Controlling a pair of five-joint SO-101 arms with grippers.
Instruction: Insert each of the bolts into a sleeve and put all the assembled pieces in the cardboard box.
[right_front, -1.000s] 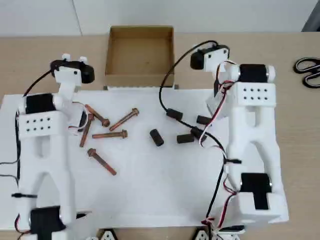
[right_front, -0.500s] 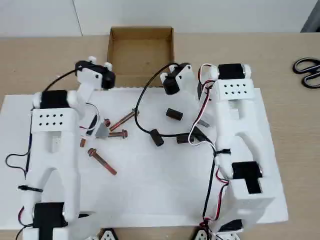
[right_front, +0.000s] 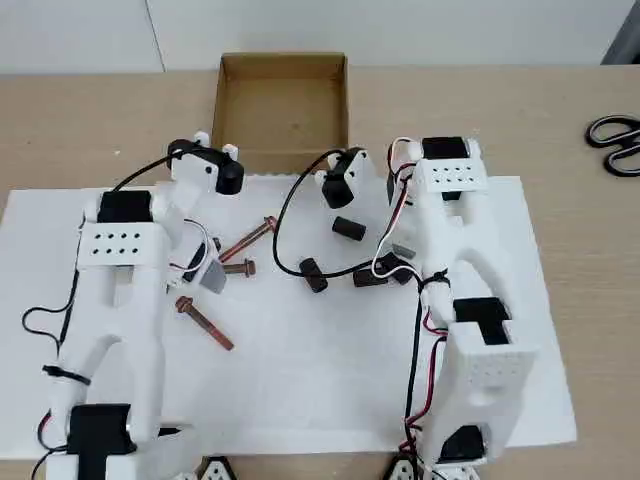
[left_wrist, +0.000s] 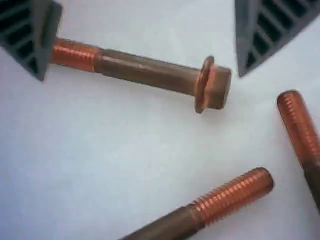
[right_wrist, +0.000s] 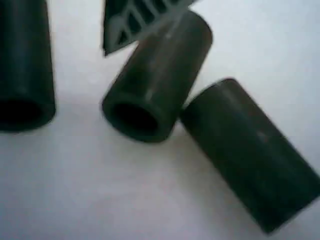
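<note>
The left gripper (left_wrist: 141, 57) stands wide, its two grey fingertips (left_wrist: 30, 35) set either side of a copper bolt (left_wrist: 150, 74) that lies flat on the white foam sheet (left_wrist: 100, 165). One tip covers the threaded end and the other sits just past the flanged head (the bolt lies crosswise between them, and no grip on it can be seen). Close by on the sheet are the threaded ends of a second bolt (left_wrist: 230, 195) and a third bolt (left_wrist: 300, 130), both apart from the fingertips. In the high view this gripper hangs low over the sheet's left half, with a slanting bolt (right_front: 248, 240) just beside it and a lower bolt (right_front: 203, 322) nearer the arm's base. The right gripper (right_front: 400, 252) is down among the black sleeves, and whether it stands wide or narrow cannot be told. Its wrist view shows a near sleeve (right_wrist: 155, 85) right under it, open mouth showing, resting against a second sleeve (right_wrist: 250, 155), with a third sleeve (right_wrist: 22, 65) slightly apart. The cardboard box (right_front: 283, 110) sits open just past the sheet's far edge, away from both grippers. Scissors (right_front: 615, 143) lie on the tabletop well off to the right.
</note>
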